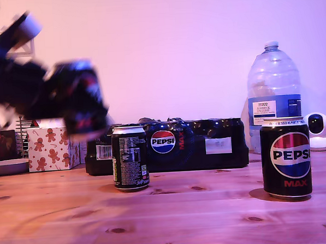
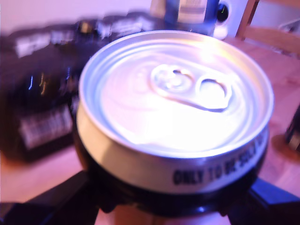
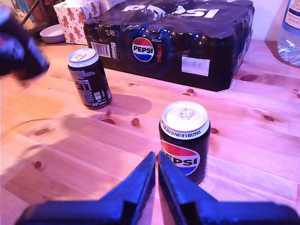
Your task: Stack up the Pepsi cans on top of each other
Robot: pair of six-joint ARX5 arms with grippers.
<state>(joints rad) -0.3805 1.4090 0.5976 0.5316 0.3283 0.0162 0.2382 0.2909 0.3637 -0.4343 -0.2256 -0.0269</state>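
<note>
My first gripper is shut on a black Pepsi can whose silver top fills the first wrist view. In the exterior view that held can is blurred, tilted and high above the table at the exterior view's left. A second can, showing white small print, stands upright on the wooden table below and to the right of it. A third can with the globe logo stands at the exterior view's right. My second gripper is shut and empty, just in front of that logo can.
A black shrink-wrapped Pepsi multipack lies behind the cans. A big water bottle and a small white camera stand at the exterior view's back right. A gingerbread-print box and a bowl sit at the back left.
</note>
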